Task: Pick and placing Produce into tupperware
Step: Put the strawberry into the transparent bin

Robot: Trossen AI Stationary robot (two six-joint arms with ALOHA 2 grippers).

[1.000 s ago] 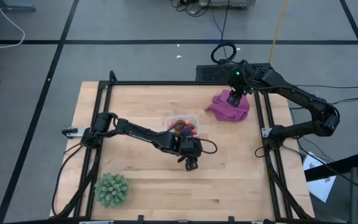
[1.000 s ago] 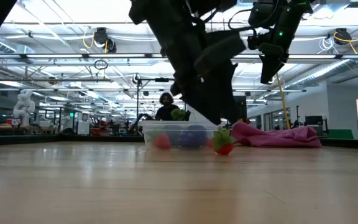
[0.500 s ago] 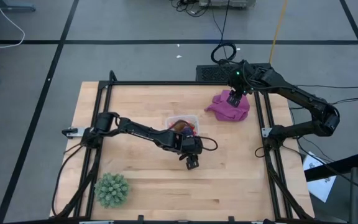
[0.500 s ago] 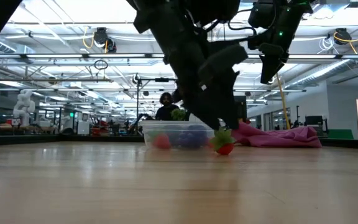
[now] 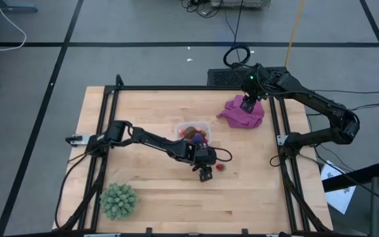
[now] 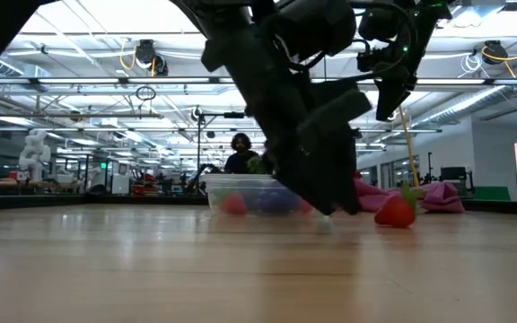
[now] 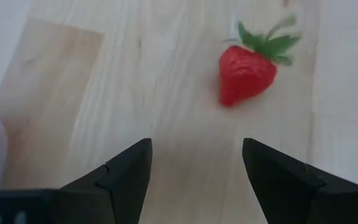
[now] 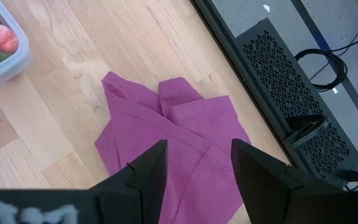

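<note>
Jaws of the left gripper (image 5: 206, 176) stand parted with nothing between them; left wrist view shows bare wood between the two dark fingers (image 7: 126, 177). It sits low over the table (image 5: 150, 105), centre of the high view, below the tupperware (image 5: 193, 131). One red strawberry (image 5: 220, 167) lies loose on the wood just right of that gripper, apart from it, leaf cap visible in the left wrist view (image 7: 248, 68). In the low view the same strawberry (image 6: 394, 211) rests right of the dark left arm.

Tupperware sits just above centre, holding red pieces, a brown round piece (image 5: 190, 133) and a dark purple cluster (image 5: 199, 138).

Right gripper (image 5: 247, 105) hangs over the purple-magenta cloth (image 5: 255, 117) at the table's upper right edge, jaws parted, empty; the cloth shows between its fingers (image 8: 145, 174).

Spiky green ball (image 5: 118, 201) sits near the lower left edge. Bare wood spans the lower right and the upper left of the table.
</note>
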